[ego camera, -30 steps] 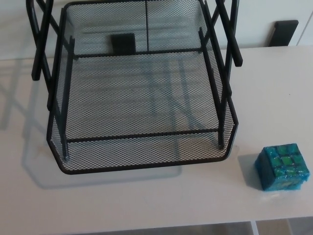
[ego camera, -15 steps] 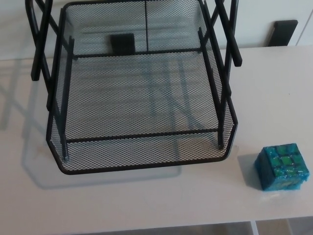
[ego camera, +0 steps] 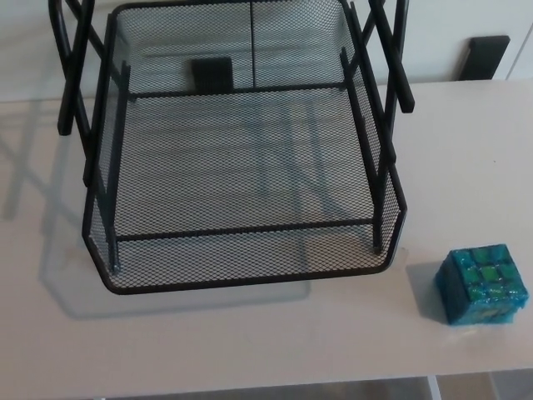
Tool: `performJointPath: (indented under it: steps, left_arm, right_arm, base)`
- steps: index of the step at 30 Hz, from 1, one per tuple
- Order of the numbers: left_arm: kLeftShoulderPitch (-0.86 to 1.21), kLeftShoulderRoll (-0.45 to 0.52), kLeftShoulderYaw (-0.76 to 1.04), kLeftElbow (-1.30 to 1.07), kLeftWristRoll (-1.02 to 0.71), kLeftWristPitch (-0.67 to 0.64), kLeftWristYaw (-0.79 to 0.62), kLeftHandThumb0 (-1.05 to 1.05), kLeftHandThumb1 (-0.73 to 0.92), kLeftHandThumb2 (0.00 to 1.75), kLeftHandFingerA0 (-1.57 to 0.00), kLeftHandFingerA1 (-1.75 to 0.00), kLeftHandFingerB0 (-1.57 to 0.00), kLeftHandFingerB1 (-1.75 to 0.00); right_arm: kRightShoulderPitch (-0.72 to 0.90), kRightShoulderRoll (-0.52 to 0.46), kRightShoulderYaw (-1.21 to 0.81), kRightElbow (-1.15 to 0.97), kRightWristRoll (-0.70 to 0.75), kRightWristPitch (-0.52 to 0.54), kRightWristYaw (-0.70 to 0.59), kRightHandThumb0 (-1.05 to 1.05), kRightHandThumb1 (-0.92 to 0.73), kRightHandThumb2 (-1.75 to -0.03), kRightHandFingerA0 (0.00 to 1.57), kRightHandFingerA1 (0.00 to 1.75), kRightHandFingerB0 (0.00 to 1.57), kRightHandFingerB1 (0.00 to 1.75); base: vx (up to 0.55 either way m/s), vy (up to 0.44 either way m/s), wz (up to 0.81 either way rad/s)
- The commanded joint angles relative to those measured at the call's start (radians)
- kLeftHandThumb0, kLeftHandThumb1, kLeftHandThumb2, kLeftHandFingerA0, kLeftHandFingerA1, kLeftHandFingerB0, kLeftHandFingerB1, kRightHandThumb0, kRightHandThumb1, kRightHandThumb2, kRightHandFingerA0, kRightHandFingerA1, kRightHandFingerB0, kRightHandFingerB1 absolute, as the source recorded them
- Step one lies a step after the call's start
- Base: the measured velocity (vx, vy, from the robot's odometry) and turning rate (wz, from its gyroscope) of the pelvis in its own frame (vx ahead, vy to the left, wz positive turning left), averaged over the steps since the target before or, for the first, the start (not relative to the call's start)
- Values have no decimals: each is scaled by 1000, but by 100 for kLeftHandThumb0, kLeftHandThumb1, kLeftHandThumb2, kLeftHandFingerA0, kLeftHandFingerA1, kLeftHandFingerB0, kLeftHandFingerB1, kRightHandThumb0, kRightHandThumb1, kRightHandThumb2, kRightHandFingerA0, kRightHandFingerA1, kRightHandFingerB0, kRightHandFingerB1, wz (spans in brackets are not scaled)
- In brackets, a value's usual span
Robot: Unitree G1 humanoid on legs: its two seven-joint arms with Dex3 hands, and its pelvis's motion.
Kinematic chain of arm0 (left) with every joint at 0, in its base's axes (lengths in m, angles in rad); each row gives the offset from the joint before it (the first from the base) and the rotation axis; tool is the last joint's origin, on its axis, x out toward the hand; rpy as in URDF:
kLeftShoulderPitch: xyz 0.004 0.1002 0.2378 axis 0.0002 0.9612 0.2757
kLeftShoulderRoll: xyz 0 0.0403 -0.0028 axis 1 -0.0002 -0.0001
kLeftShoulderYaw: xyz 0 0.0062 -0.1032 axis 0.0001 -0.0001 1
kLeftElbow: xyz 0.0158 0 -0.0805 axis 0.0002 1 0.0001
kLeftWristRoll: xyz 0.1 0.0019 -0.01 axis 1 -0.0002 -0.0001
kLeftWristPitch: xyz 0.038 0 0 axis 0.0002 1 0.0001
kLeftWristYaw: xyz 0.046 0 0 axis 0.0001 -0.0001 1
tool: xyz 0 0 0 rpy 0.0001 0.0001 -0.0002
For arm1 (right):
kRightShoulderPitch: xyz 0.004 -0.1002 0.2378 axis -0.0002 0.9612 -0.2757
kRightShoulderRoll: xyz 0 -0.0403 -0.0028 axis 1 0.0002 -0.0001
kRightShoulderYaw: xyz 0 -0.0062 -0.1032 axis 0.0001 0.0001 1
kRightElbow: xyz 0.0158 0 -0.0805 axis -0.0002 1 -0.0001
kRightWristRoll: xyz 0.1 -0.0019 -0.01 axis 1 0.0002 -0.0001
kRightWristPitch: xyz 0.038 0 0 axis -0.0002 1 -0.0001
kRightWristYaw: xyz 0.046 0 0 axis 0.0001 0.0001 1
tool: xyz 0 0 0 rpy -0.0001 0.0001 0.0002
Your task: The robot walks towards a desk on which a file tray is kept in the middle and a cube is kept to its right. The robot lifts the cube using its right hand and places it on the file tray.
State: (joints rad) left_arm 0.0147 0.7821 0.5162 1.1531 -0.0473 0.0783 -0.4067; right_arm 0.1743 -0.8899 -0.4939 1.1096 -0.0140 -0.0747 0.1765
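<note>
A black wire-mesh file tray (ego camera: pixel 241 279) stands in the middle of the white desk (ego camera: pixel 250 342), its crossed black frame legs rising at both sides. A blue-green cube (ego camera: pixel 483 286) with a grid of green squares on top rests on the desk to the tray's right, near the front edge and apart from the tray. Nothing lies inside the tray. Neither of my hands shows in the head view.
The desk's front edge (ego camera: pixel 333 385) runs along the bottom of the picture. Behind the desk, white cabinet fronts carry a black handle (ego camera: pixel 487 57) at the upper right.
The whole picture has shifted very slightly, so the camera moved a little. The tray and cube have not moved on the desk.
</note>
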Motion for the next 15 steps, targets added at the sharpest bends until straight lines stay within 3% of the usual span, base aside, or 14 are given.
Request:
performJointPath:
  steps: [1, 2, 3, 4, 5, 6, 7, 8, 9, 12, 13, 14, 15]
  left_arm:
    - [108, 153, 332, 109, -259, -70, 220, -90, 84, 67, -35, -140, -33, -128]
    - [108, 144, 346, 110, -260, -60, 237, -90, 84, 67, -35, -140, -33, -128]
    - [114, 133, 360, 110, -260, -55, 232, -92, 85, 68, -20, -156, -21, -143]
    - [113, 130, 358, 111, -246, -33, 250, -91, 63, 113, -38, -99, -31, -88]
    - [139, 119, 341, 108, -219, -39, 238, -97, 59, 113, -68, -132, -59, -125]
    - [148, 118, 338, 103, -207, -33, 223, -89, 82, 74, -21, -158, -23, -145]
    - [163, 114, 319, 102, -181, -52, 202, -98, 60, 114, -63, -125, -75, -131]
    - [155, 117, 317, 104, -174, -37, 221, -91, 83, 72, -67, -162, -69, -165]
    - [152, 120, 318, 105, -173, -27, 230, -96, 59, 113, -48, -115, -54, -117]
    - [157, 119, 319, 106, -175, -25, 232, -96, 59, 113, -48, -115, -54, -117]
    - [151, 116, 300, 103, -163, -41, 219, -89, 84, 73, -11, -137, -5, -116]
    - [148, 109, 292, 103, -163, -31, 227, -90, 83, 73, -11, -131, -8, -114]
    - [142, 104, 281, 107, -159, -21, 234, -88, 61, 116, -36, -93, -31, -86]
  right_arm:
    - [77, -171, -306, -65, 249, 7, 133, -76, -48, -46, 3, 129, 1, 109]
    - [60, -164, -312, -48, 254, 9, 141, -76, -48, -46, 3, 129, 1, 109]
    - [31, -159, -295, -44, 231, 12, 119, -71, -37, -89, 26, 93, 6, 76]
    - [19, -157, -292, -64, 220, 22, 107, -93, -54, -47, 2, 148, 6, 118]
    - [-1, -145, -303, -92, 229, 43, 102, -81, -40, -92, 31, 102, 3, 78]
    - [-30, -135, -307, -96, 231, 42, 93, -93, -50, -49, 7, 146, 13, 113]
    - [-41, -133, -309, -107, 226, 48, 92, -95, -48, -55, 13, 143, 13, 108]
    - [-80, -138, -293, -121, 212, 59, 85, -97, -49, -55, 11, 143, 12, 106]
    - [-106, -140, -280, -128, 203, 59, 83, -97, -54, -50, 3, 145, 9, 108]
    - [-125, -143, -274, -137, 193, 60, 86, -97, -54, -50, 3, 145, 9, 108]
    - [-185, -153, -241, -169, 174, 69, 66, -99, -53, -53, 3, 159, 6, 108]
    - [-211, -148, -228, -210, 175, 72, 73, -102, -50, -57, 2, 153, 11, 106]
    - [-228, -136, -205, -270, 173, 76, 91, -81, -37, -91, 29, 98, 7, 74]
  base:
    - [0, 0, 0]
    - [0, 0, 0]
    - [0, 0, 0]
    - [0, 0, 0]
    - [0, 0, 0]
    - [0, 0, 0]
    - [0, 0, 0]
    - [0, 0, 0]
    - [0, 0, 0]
    - [0, 0, 0]
    - [0, 0, 0]
    - [0, 0, 0]
    - [0, 0, 0]
